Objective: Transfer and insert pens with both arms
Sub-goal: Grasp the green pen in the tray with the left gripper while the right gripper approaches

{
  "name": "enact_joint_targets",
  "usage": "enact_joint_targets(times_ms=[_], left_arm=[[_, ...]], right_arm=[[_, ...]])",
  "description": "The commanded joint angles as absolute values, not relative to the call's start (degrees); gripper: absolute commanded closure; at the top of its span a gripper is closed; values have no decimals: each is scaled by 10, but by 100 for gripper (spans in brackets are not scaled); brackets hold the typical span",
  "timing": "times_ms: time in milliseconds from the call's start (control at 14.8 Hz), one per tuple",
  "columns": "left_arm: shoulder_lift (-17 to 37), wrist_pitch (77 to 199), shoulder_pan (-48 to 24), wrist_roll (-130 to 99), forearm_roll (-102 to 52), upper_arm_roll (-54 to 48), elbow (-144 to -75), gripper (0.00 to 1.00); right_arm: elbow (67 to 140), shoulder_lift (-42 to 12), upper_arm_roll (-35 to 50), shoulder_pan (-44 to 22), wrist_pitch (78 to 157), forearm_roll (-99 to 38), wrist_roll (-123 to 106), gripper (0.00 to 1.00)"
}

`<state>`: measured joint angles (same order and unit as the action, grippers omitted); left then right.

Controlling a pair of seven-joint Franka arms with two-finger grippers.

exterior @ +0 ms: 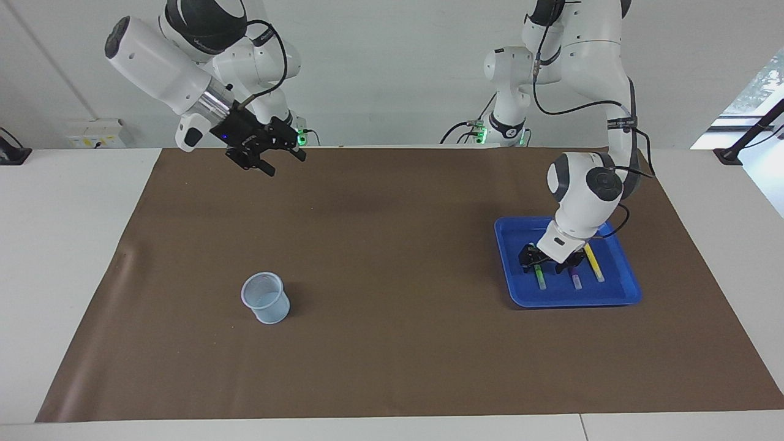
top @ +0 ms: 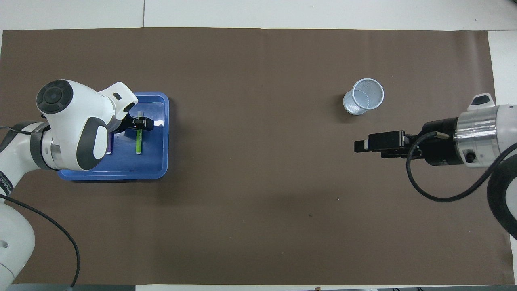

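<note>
Bench (exterior: 73, 257): white, with a brown mat (exterior: 392, 343) over most of its top.
Tray (exterior: 625, 293): blue, shallow, on the mat toward the left arm's end of the bench; all three pens lie in it, side by side.
Green pen (exterior: 540, 278): flat in the tray, the pen nearest the middle of the bench; only its end farther from the robots shows below the gripper.
Purple pen (exterior: 576, 280): middle of the three, largely hidden by the left arm.
Yellow pen (exterior: 594, 262): nearest the left arm's end of the bench, apart from the gripper.
Left gripper (exterior: 539, 260): down inside the tray, its fingers astride the green pen; the overhead view shows them spread to either side of the shaft. Whether they press on it cannot be told.
Right gripper (exterior: 272, 160): in the air over the mat, about halfway across its depth, toward the right arm's end, fingers spread, holding nothing.
Mesh cup (exterior: 265, 298): pale, upright on the mat, well apart from the tray.
</note>
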<state>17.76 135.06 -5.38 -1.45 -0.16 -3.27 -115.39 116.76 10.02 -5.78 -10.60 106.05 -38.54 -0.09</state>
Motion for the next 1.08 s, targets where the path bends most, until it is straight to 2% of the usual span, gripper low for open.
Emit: enact_joint_targets(times_ms=[0,135,203,271,339,609,812,1016], left_arm=[[168,1362,-53,-24,14,-33,-1172,24],[168,1364,-54,-24,14,-33,-1172,43],[168,1364,-55,-25,14,-33,-1172,58],[168,1363,-55,-25,14,-33,-1172,83],[168,1362,-54,-27,14,-33,-1172,100],[156,1348,-54,-42,14,-33,-1172,100],[128,1318,-54,-95,13,-33,-1165,100],[101,1270,-54,-166,8,-35,-1148,100]], right_arm=[[1190,74,-59,-112,1098,-444,-4,0],[1190,53,-59,-128,1117,-485,-4,0],[1193,51,-59,-138,1126,-497,-1,0],[1194,48,-59,-151,1142,-499,3,0],[1194,47,-59,-162,1153,-499,16,0],[1198,46,-59,-203,1207,-501,54,0],[1199,38,-59,-204,1211,-503,53,0],[1208,25,-59,-204,1231,-589,26,0]])
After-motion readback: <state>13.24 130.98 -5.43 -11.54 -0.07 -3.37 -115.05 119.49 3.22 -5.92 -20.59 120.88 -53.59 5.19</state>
